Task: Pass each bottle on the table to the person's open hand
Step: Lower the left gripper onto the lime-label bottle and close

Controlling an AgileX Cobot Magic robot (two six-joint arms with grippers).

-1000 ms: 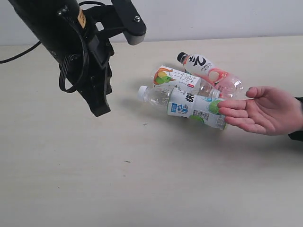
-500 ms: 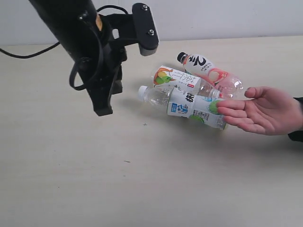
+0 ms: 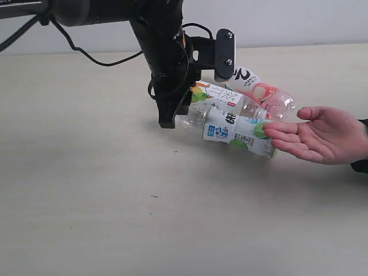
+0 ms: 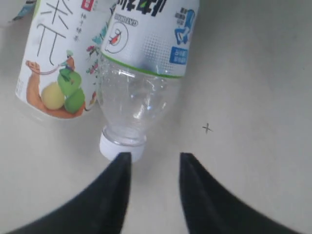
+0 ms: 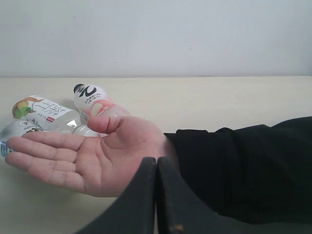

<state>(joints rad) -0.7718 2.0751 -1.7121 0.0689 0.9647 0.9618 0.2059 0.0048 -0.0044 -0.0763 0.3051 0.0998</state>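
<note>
Exterior view: my left pincer (image 3: 167, 122) hangs beside the bottles (image 3: 236, 112) lying clustered on the surface (image 3: 86, 172), near the open hand (image 3: 316, 135). Left wrist view: its fingers are narrowly parted and empty, with the white-capped bottle (image 4: 139, 97) at their tips. Right wrist view: my right pincer (image 5: 157, 158) is closed and empty.

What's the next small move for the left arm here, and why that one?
Probably nudge the open left end effector sideways toward the white cap of the front bottle. The cap sits at one fingertip, not centred between them, so closing now would likely miss it.
</note>
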